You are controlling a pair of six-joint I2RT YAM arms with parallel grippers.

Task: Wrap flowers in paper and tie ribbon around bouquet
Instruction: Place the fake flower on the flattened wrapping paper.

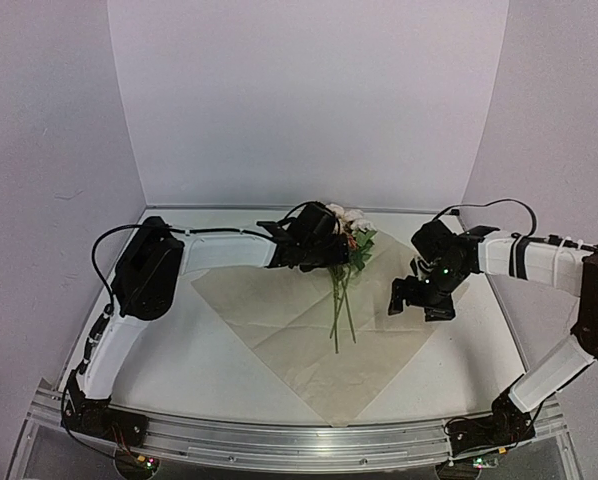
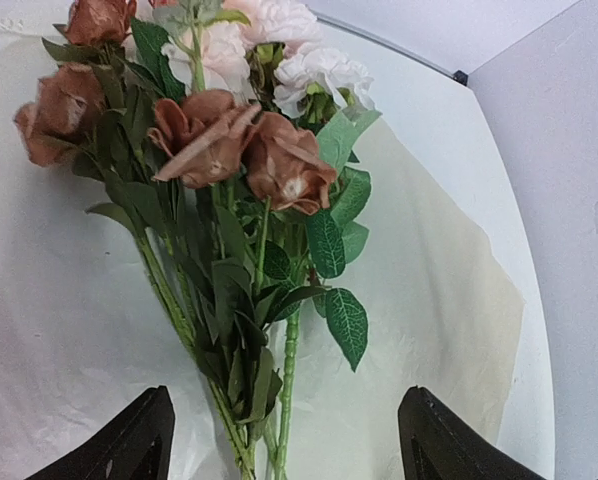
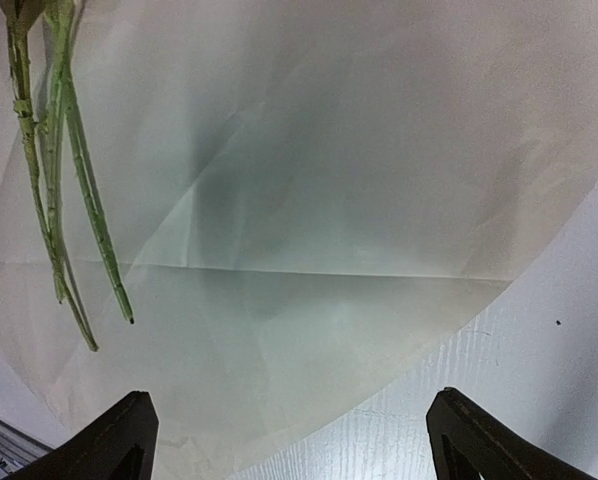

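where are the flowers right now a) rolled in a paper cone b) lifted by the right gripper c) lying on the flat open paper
c: the flowers lie on the paper, which is spread flat under them, stems uncovered.

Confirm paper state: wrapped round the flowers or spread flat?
Spread flat. The paper lies open as a diamond on the table, the flowers on top; no edge is lifted over them.
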